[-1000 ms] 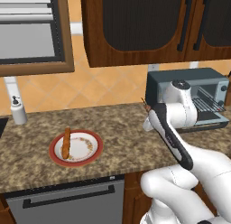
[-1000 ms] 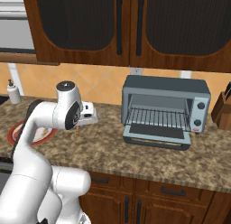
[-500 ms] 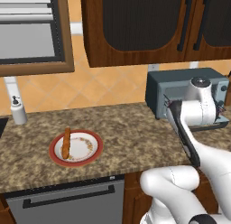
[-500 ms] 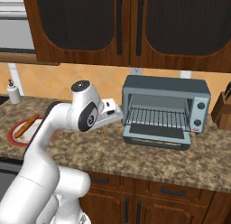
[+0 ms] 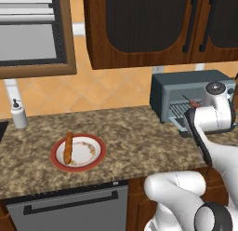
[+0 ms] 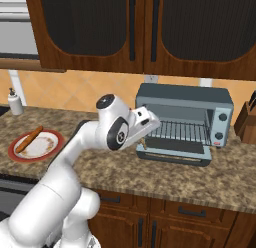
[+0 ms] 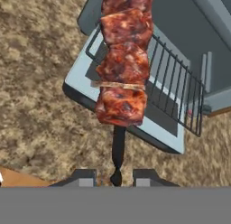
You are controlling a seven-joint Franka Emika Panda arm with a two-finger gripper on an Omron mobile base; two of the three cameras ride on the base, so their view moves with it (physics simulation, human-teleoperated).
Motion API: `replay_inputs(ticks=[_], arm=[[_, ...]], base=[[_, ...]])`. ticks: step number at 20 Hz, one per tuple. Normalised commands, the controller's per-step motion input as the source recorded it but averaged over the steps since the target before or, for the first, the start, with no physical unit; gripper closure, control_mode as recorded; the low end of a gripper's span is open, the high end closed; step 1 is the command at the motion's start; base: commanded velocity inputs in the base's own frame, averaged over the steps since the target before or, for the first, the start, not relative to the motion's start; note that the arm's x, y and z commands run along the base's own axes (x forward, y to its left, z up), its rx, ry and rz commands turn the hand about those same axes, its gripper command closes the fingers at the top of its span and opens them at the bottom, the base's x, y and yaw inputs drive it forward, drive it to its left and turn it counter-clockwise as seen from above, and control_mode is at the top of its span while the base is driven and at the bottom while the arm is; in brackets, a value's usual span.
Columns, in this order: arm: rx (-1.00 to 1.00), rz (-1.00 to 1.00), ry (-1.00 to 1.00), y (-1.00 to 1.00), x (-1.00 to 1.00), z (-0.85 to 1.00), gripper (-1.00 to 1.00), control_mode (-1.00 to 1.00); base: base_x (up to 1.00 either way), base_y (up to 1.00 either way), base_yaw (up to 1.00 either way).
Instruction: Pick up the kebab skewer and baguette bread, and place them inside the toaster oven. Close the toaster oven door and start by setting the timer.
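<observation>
Here the gripper (image 7: 115,177) is clamped shut on the thin bare end of the skewer (image 7: 122,60), holding it over the lowered door (image 7: 88,90) at the oven (image 6: 186,123) mouth, while the baguette (image 5: 69,147) lies on the plate (image 5: 95,158) far left on the desk (image 5: 130,137). With so slim a hold, the heavy meat end could swivel or slip. It might then catch the rack (image 7: 173,90) edge or drop onto the door glass instead of sliding inside.

The kebab skewer (image 7: 122,65), a thin dark stick threaded with reddish-brown meat chunks, hangs above the toaster oven door (image 7: 83,85), which lies folded down flat on the counter. The grey-blue toaster oven (image 6: 185,123) stands open at the counter's back edge, wire rack showing inside. The baguette bread (image 5: 69,147), a slender orange-brown loaf, lies along the left rim of the plate (image 5: 95,164).
</observation>
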Motion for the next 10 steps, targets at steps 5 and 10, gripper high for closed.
replay_inputs(ticks=[5,10], arm=[[-0.10,0.14,0.00,-0.51,0.43,0.08,1.00,-1.00],[-0.02,0.26,0.00,-0.50,0.45,0.00,1.00,-1.00]], base=[[0.00,0.00,0.00],[0.00,0.00,0.00]])
